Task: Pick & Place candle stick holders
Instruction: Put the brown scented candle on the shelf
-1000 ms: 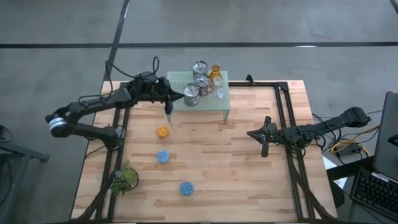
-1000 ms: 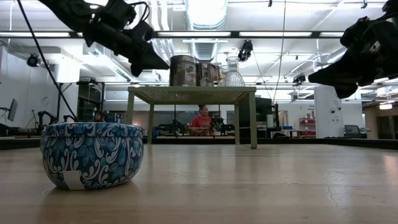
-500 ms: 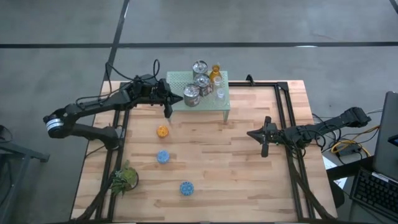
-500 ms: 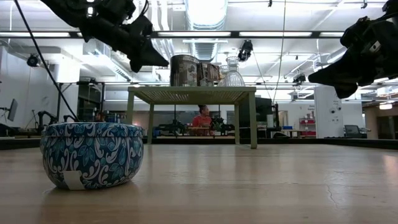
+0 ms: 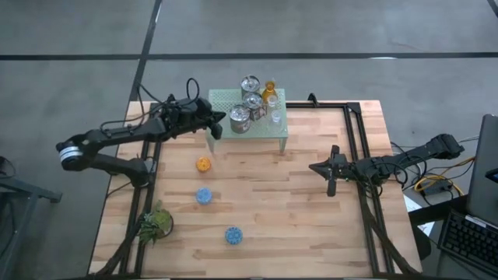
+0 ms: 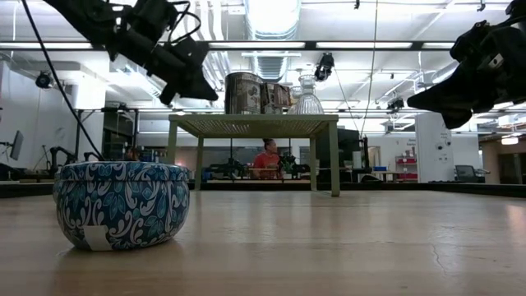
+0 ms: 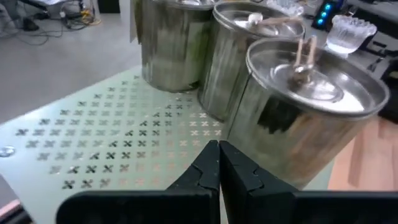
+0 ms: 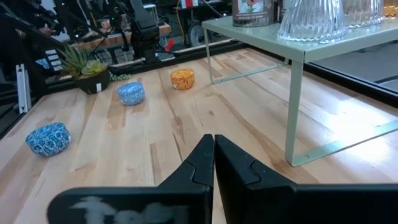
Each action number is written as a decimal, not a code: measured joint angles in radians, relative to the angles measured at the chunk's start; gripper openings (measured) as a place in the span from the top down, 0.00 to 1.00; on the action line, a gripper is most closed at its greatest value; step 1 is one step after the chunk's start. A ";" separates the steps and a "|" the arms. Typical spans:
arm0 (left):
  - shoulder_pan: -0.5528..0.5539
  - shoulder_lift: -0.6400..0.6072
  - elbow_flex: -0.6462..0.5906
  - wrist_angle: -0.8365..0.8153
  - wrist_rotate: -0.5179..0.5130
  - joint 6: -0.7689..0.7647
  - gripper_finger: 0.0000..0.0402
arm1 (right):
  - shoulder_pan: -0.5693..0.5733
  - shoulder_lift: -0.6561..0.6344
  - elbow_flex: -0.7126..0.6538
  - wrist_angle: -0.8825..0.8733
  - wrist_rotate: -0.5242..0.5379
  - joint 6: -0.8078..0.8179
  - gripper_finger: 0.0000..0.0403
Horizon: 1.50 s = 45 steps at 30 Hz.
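Three silvery holders (image 5: 249,103), amber one (image 5: 269,91) and clear glass ones (image 5: 275,117) bunched on green mesh stand (image 5: 222,99) at table's far edge. Orange holder (image 5: 203,164) and two blue holders (image 5: 204,195) sit down on wood table (image 5: 264,210), near plant (image 5: 156,222). Left gripper (image 5: 219,124) hangs just beside silvery trio, fingers pressed together, holding nothing. Right gripper (image 5: 330,187) well apart on right side, also pinched closed, empty.

we see silvery holders (image 7: 311,106) on a pale-green cross-patterned stand (image 7: 93,130); blue floral holder (image 6: 121,204), orange holder (image 5: 203,164).
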<state>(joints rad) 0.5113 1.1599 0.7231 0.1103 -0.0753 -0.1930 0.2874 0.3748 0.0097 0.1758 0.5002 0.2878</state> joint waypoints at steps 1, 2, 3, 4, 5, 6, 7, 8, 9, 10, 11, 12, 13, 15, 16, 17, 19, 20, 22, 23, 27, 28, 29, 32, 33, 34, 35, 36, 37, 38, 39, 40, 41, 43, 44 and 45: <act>-0.001 0.004 -0.009 0.014 0.000 -0.004 0.99 | 0.000 0.000 0.000 0.000 0.000 0.000 0.98; -0.001 0.007 -0.015 0.015 -0.002 -0.010 0.99 | 0.000 0.000 0.000 0.000 0.000 0.000 0.98; 0.000 0.009 -0.019 0.015 -0.007 -0.013 0.99 | 0.000 0.000 0.000 0.001 0.000 0.000 0.98; -0.001 0.009 -0.023 0.020 -0.010 -0.017 0.99 | 0.000 0.000 0.000 0.002 0.000 0.000 0.98; -0.002 0.009 -0.025 0.029 -0.010 -0.019 0.99 | 0.000 0.000 0.000 0.002 0.000 0.000 0.98; -0.004 0.009 -0.026 0.036 -0.010 -0.020 0.99 | 0.000 0.000 0.000 0.002 0.000 0.000 0.98; -0.007 0.009 -0.026 0.042 -0.007 -0.020 0.99 | 0.000 0.000 0.000 0.002 0.000 -0.001 0.98; -0.011 0.009 -0.026 0.045 -0.004 -0.020 0.99 | 0.000 0.000 0.000 0.002 0.000 -0.003 0.98; -0.015 0.009 -0.026 0.047 -0.003 -0.020 0.99 | 0.000 0.000 0.000 0.002 0.000 -0.004 0.98; -0.018 0.009 -0.026 0.051 -0.002 -0.020 0.99 | 0.000 0.000 0.000 0.002 0.000 -0.004 0.98; -0.020 0.009 -0.026 0.056 -0.001 -0.024 0.99 | 0.000 0.000 0.000 0.002 0.000 -0.004 0.98; -0.023 0.009 -0.026 0.059 -0.001 -0.031 0.99 | 0.000 0.000 0.000 0.002 0.000 -0.004 0.98; -0.026 0.009 -0.026 0.062 -0.001 -0.037 0.99 | 0.000 0.000 0.000 0.002 0.000 -0.004 0.98; -0.032 0.009 -0.026 0.065 -0.002 -0.037 0.99 | 0.000 0.000 0.000 0.002 0.000 -0.005 0.98; -0.036 0.009 -0.026 0.066 0.000 -0.037 0.99 | 0.000 0.000 0.000 0.002 0.000 -0.006 0.98; -0.039 0.009 -0.026 0.068 0.005 -0.037 0.99 | 0.000 0.000 0.000 0.002 0.002 -0.007 0.98; -0.049 0.009 -0.026 0.074 0.006 -0.039 0.99 | 0.000 0.000 0.000 0.002 0.012 -0.007 0.98; -0.055 0.009 -0.026 0.075 0.006 -0.043 0.99 | 0.000 0.000 0.000 0.002 0.021 -0.007 0.98; -0.066 0.009 -0.026 0.078 0.003 -0.042 0.99 | 0.000 0.000 0.000 0.003 0.024 -0.007 0.98; -0.070 0.009 -0.026 0.082 0.004 -0.042 0.99 | 0.000 0.000 0.000 0.004 0.024 -0.007 0.98; -0.075 0.009 -0.026 0.106 0.005 -0.045 0.99 | 0.000 0.000 0.000 0.008 0.024 -0.007 0.98; -0.076 0.009 -0.026 0.109 0.005 -0.045 0.99 | 0.000 0.000 0.000 0.008 0.025 -0.007 0.98; -0.079 0.009 -0.026 0.109 0.004 -0.045 0.99 | 0.000 0.000 0.000 0.008 0.025 -0.007 0.98; -0.088 0.012 -0.024 0.116 0.005 -0.046 0.99 | 0.000 0.000 0.000 0.008 0.025 -0.009 0.98; -0.090 0.015 -0.024 0.122 0.005 -0.046 0.99 | 0.000 0.000 0.000 0.008 0.025 -0.011 0.98; -0.092 0.019 -0.024 0.127 0.005 -0.046 0.99 | 0.000 0.000 0.000 0.008 0.025 -0.011 0.98; -0.094 0.022 -0.024 0.132 0.005 -0.046 0.99 | 0.000 0.000 0.000 0.008 0.025 -0.011 0.98; -0.097 0.027 -0.024 0.137 0.005 -0.046 0.99 | 0.000 0.000 0.000 0.008 0.026 -0.011 0.98; -0.099 0.032 -0.024 0.143 0.005 -0.046 0.99 | 0.000 0.000 0.000 0.008 0.026 -0.011 0.98; -0.102 0.036 -0.024 0.145 0.005 -0.046 0.99 | 0.000 0.000 0.000 0.009 0.026 -0.011 0.98; -0.103 0.039 -0.024 0.145 0.006 -0.047 0.99 | 0.000 0.000 0.000 0.009 0.026 -0.011 0.98; -0.103 0.040 -0.024 0.146 0.006 -0.047 0.99 | 0.000 0.000 0.000 0.009 0.026 -0.011 0.98; -0.103 0.042 -0.024 0.149 0.006 -0.050 0.99 | 0.000 0.000 0.000 0.009 0.026 -0.011 0.98; -0.103 0.042 -0.024 0.151 0.006 -0.055 0.99 | 0.000 0.000 0.000 0.009 0.026 -0.011 0.98; -0.103 0.042 -0.023 0.153 0.006 -0.055 0.99 | 0.000 0.000 0.000 0.009 0.026 -0.011 0.98; -0.103 0.042 -0.023 0.159 0.006 -0.056 0.99 | 0.000 0.000 0.000 0.009 0.026 -0.011 0.98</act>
<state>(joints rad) 0.4085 1.2018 0.6998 0.2690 -0.0696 -0.2494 0.2871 0.3747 0.0097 0.1848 0.5266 0.2764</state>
